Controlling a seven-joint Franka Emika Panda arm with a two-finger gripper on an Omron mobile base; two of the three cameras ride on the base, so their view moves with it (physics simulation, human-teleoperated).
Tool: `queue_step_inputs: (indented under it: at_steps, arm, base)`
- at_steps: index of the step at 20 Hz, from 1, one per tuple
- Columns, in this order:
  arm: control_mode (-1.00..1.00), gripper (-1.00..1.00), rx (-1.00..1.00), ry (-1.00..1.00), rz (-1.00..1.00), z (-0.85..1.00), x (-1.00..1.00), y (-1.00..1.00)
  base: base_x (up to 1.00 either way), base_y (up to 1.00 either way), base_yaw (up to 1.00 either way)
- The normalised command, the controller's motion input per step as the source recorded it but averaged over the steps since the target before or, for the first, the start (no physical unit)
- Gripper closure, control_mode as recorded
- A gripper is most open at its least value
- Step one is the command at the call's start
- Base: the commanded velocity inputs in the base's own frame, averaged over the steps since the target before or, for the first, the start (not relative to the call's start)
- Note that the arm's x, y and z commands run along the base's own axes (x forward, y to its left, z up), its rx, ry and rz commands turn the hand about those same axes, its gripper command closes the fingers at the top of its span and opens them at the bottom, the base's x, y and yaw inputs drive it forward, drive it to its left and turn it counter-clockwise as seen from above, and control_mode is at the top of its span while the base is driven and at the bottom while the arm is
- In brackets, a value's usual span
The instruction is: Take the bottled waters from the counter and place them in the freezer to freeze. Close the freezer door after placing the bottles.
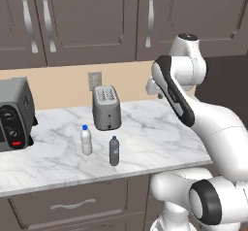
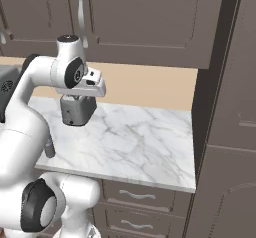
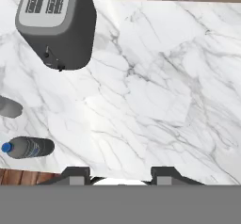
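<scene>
Gripper (image 3: 120, 175) hangs empty above bare counter (image 3: 160, 91), fingers open. Nearest, at my lower left in the hand view, stands the grey bottle (image 3: 29, 147); beyond it the whitish bottle (image 3: 9, 108), then the toaster (image 3: 56, 23). I judge: center over the grey bottle, descend, clamp mid-body.

Arm rises from base, elbow bent high, forearm reaching toward 12 o'clock. Hand points straight down. Gripper (image 3: 120, 173) empty, fingers (image 3: 75, 175) open, gripping nothing.
</scene>
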Motion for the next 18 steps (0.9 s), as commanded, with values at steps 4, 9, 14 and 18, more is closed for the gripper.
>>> queue_step_inputs:
  at_steps: [4, 9, 14, 18]
  arm:
    - [-1.0, -1.0, 0.0, -0.03, 0.0, -0.03, -0.14, 0.0]
    - [-1.0, -1.0, 0.07, 0.05, 0.0, -0.31, -0.05, -0.03]
    - [-1.0, -1.0, 0.11, 0.0, 0.02, -0.22, -0.34, 0.01]
    - [-1.0, -1.0, 0.12, 0.0, 0.11, -0.22, -0.53, 0.29]
  base:
    - [0.0, 0.0, 0.0]
    - [0.0, 0.0, 0.0]
    - [0.0, 0.0, 0.0]
    - [0.0, 0.0, 0.0]
